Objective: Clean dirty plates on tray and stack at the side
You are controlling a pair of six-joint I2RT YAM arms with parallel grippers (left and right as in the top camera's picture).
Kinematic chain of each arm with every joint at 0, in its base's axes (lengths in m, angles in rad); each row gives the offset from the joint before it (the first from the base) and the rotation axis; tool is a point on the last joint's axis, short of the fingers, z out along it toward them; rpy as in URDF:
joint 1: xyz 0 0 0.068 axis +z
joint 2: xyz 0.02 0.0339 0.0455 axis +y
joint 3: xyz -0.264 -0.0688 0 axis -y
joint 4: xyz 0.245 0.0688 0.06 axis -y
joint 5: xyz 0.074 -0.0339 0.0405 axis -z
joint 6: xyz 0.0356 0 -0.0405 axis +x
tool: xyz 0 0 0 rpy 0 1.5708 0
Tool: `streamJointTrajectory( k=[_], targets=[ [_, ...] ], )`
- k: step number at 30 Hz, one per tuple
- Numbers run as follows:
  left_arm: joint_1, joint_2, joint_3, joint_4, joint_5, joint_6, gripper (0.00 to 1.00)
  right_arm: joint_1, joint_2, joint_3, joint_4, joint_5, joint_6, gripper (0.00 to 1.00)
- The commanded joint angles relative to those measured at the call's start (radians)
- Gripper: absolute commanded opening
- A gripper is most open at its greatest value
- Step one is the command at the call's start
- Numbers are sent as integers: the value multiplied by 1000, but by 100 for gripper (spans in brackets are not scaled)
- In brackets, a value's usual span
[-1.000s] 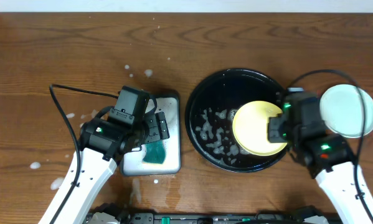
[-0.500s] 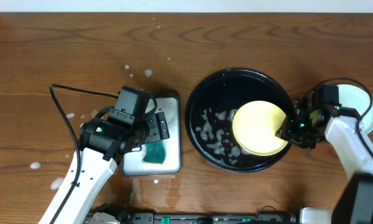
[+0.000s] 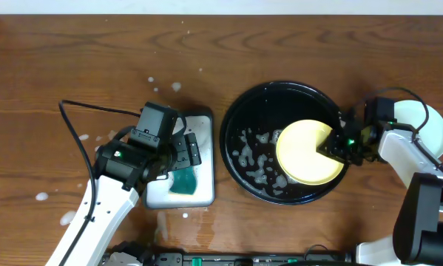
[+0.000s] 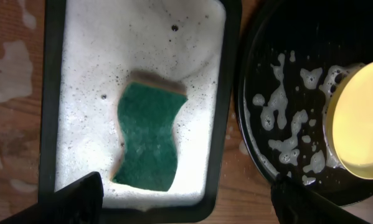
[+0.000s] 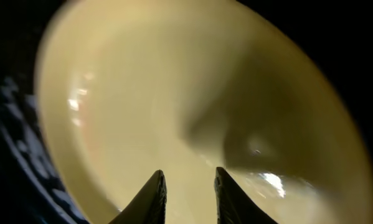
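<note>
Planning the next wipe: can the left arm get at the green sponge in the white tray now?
Probably yes. The left gripper hovers open directly above the sponge, and nothing but foam lies around it.

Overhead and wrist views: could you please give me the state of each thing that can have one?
yellow plate: in the black tray, no smear showing.
black tray: wet, foam patches.
white tray: full of suds.
sponge: lying in the suds.
pale plate: on the table, looks clean.
left tool: open, empty, above the white tray.
right tool: slightly open at the yellow plate's edge, empty.
</note>
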Motion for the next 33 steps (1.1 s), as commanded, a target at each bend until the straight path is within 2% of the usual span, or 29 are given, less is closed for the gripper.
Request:
streamJointTrajectory(
  k=[1, 4, 10, 15, 17, 27, 33],
  targets=[
    [4, 1, 14, -2, 3, 2, 87, 47, -6, 0, 48, -94, -48, 23],
    [4, 1, 14, -2, 3, 2, 87, 74, -6, 0, 49, -90, -49, 23],
    [4, 1, 14, -2, 3, 2, 87, 89, -95, 25, -107, -50, -27, 26],
    [4, 1, 14, -2, 3, 2, 87, 89, -234, 48, -364, 229, 204, 32],
    [4, 1, 14, -2, 3, 2, 87, 89, -257, 35, -397, 263, 241, 33],
    [4, 1, 14, -2, 3, 2, 87, 118, -203, -77, -271, 255, 396, 38],
    [4, 1, 14, -2, 3, 2, 87, 126, -175, -114, -158, 272, 436, 40]
  ],
)
